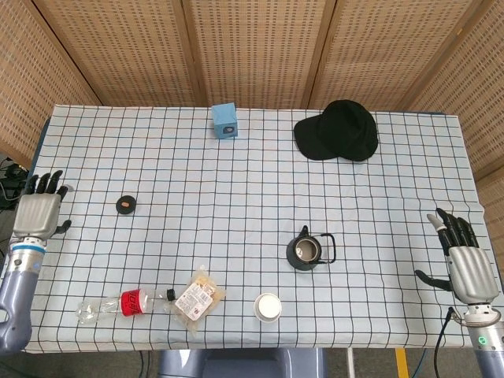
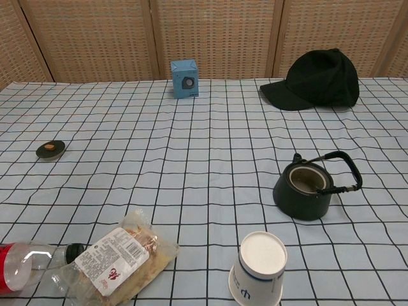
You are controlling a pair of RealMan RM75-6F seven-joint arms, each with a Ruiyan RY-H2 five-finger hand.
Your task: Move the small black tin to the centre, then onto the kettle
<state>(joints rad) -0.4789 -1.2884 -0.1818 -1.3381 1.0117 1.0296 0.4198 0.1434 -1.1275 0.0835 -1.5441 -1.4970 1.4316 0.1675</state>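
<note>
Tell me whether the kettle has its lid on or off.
Off: the kettle shows an open round mouth with its pale inside visible in the chest view.

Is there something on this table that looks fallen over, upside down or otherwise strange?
Yes. The plastic bottle lies on its side near the front left edge, beside the snack packet. The paper cup appears to stand upside down. The kettle has no lid on. I see no spill.

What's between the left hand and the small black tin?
Only bare checked cloth, seen in the head view: nothing lies between the left hand and the tin.
</note>
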